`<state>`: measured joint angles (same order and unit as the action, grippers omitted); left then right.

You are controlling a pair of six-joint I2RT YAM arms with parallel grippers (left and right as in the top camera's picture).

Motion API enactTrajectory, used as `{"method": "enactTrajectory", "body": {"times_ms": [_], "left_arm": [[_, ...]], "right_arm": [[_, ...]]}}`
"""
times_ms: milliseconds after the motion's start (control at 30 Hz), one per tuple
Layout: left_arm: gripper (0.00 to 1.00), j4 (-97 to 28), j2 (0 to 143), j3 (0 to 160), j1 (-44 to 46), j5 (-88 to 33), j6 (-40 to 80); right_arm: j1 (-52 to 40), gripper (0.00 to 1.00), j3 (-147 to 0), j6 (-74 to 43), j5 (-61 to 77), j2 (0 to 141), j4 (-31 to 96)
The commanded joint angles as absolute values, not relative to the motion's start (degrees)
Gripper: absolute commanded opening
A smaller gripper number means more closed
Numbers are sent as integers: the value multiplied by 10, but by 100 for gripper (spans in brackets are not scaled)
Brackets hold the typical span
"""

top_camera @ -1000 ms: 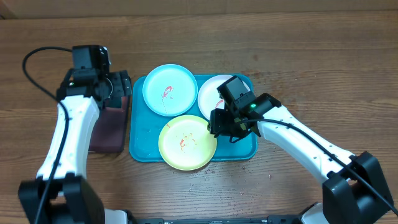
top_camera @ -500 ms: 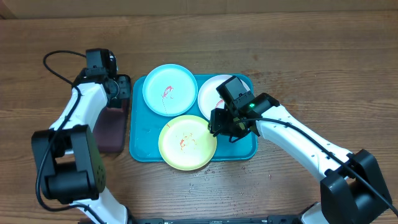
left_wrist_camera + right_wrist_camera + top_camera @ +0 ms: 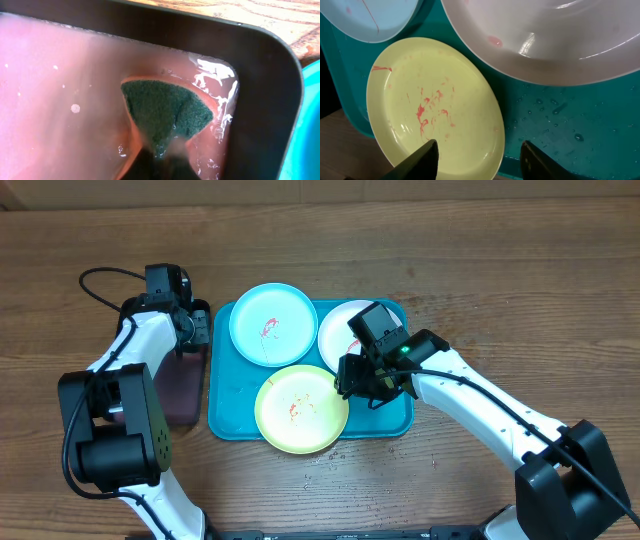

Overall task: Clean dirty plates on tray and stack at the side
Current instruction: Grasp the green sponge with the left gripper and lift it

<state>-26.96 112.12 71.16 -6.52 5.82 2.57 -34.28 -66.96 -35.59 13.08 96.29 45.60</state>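
3 smeared plates (image 3: 300,409) flat on teal tray (image 3: 228,395).

A green sponge (image 3: 167,112) sat in pinkish liquid (image 3: 60,100) near a corner of the black tray (image 3: 265,85), which rested on the wooden tabletop (image 3: 480,250).

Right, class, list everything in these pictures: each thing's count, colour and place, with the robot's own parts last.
teal tray: one, teal, table centre.
plates: three, red-smeared, on the teal tray: light blue plate far left, white plate far right, yellow-green plate nearest, overhanging the rim.
black tray: one, black with pinkish liquid, left of the teal tray.
sponge: one, green, in the black tray's corner.
table: one, brown wood.
left claw: black, shut on the sponge.
right claw: black, open above the yellow-green plate's edge.
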Motion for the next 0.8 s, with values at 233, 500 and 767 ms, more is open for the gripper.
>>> {"method": "enactTrajectory", "body": {"times_ms": [233, 500, 767], "left_arm": [[4, -328, 1071, 719, -114, -8, 53], [4, -386, 992, 719, -175, -176, 29], [4, -369, 878, 628, -185, -178, 21]], "right_arm": [[-345, 54, -675, -358, 120, 969, 453], [-345, 54, -675, -358, 120, 969, 453], [-345, 54, -675, -358, 120, 969, 453]]}}
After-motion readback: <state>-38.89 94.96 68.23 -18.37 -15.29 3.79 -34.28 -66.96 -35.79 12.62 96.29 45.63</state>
